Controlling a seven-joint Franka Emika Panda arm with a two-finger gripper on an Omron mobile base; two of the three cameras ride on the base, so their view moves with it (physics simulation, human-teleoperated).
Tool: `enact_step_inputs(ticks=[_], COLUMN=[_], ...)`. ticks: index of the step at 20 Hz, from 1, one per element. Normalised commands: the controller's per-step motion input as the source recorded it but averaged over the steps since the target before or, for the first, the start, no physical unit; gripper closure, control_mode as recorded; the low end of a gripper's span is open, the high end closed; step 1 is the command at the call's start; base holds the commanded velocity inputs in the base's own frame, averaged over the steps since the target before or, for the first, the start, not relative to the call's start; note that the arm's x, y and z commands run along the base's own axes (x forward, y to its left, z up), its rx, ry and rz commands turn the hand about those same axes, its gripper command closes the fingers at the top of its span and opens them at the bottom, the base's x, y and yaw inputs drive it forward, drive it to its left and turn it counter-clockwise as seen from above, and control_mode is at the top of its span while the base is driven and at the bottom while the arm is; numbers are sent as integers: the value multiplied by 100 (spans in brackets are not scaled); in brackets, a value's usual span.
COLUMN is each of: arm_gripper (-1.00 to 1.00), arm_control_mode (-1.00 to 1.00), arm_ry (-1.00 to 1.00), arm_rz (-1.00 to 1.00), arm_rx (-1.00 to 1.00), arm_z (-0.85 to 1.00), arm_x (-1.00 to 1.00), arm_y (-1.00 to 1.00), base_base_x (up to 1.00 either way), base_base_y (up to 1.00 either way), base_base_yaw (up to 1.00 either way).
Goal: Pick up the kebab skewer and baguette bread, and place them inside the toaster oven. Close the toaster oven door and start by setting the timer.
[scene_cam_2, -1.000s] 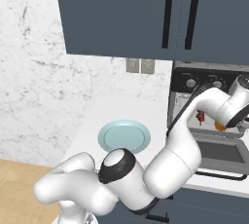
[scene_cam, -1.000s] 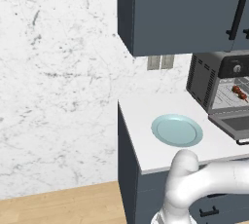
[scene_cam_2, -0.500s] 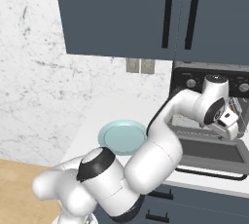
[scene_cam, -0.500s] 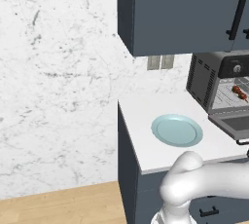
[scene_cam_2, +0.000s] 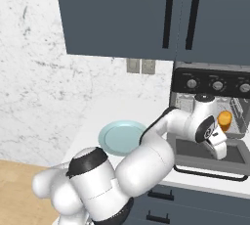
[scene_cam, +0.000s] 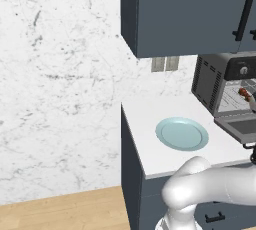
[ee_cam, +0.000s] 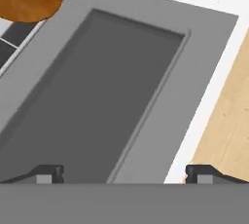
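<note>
- Toaster oven [scene_cam: 207, 81]: stands at the far end of the white counter [scene_cam: 145, 124], below the dark wall cabinets [scene_cam_2: 127, 13]. The slotted vent side shows in the left base view; the black control strip with round knobs [scene_cam_2: 218, 85] shows in the right base view.
- Toaster oven door [ee_cam: 102, 96]: folded down flat and open, with the glass window facing up. In the hand view it lies directly below the gripper.
- Baguette bread [scene_cam_2: 224, 119]: rests on the wire rack inside the oven cavity. In the hand view its rounded orange end sits at the upper left, beyond the door's hinge edge.
- Kebab skewer [scene_cam: 244, 93]: lies on the rack inside the oven; its red-brown chunks are visible in the left base view.
- Gripper [ee_cam: 124, 173]: jaws spread wide and holding nothing, with the left fingertip above the open door and the right one out past its front edge.
- Plate [scene_cam: 182, 134]: pale blue, on the counter just beside the oven, with nothing on it.
</note>
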Motion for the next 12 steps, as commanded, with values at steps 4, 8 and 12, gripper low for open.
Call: enact_step_inputs(ticks=[4,8,12], arm_gripper=[-100,-100,-100], arm_control_mode=[-100,-100,-100], arm_ry=[0,0,0], arm_rz=[-20,-14,-8], arm_rx=[6,9,12], arm_z=[-18,-20,-15], arm_x=[31,37,32], arm_y=[0,-3,-22], base_base_x=[0,0,0], base_base_y=[0,0,0], base_base_yaw=[0,0,0])
